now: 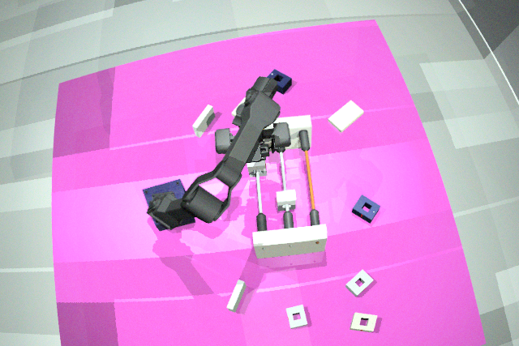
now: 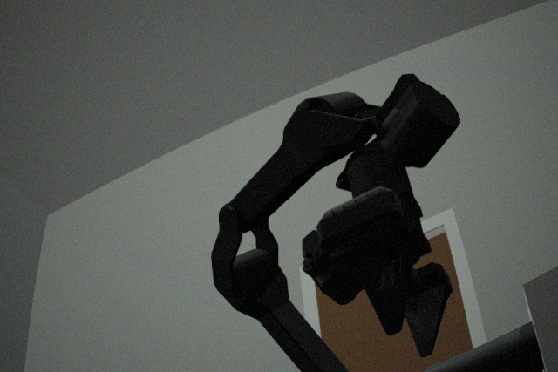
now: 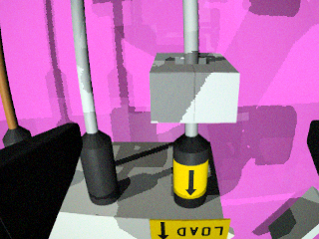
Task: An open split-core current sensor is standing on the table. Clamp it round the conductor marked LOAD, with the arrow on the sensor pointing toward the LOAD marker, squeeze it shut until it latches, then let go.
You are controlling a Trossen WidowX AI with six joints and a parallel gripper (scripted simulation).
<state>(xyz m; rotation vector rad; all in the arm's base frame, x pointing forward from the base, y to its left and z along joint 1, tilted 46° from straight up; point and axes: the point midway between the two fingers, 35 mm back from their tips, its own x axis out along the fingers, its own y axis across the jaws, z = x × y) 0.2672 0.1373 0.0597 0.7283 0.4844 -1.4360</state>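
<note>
The current sensor, a light grey box point(image 3: 214, 100) point(image 1: 256, 168), sits round the white conductor point(image 3: 190, 30) point(image 1: 259, 198) that ends at the black boot with the yellow arrow band point(image 3: 190, 178). Its two halves meet at a thin seam in the wrist view. No arrow shows on the faces in view. The LOAD label point(image 3: 189, 230) is on the end block below, its arrow pointing down in that view. My gripper point(image 3: 197, 133) point(image 2: 409, 343) is open and empty. Its fingers stand wide, one to each side of the sensor's line, not touching it. In the top view the arm hides the fingertips.
A second white box point(image 1: 286, 198) sits on the middle conductor; an orange conductor point(image 1: 310, 178) runs beside it. The front end block point(image 1: 289, 243) holds their ends. Blue square rings point(image 1: 372, 214) point(image 1: 286, 83), pale rings point(image 1: 302, 322) and white slabs point(image 1: 345, 115) lie around.
</note>
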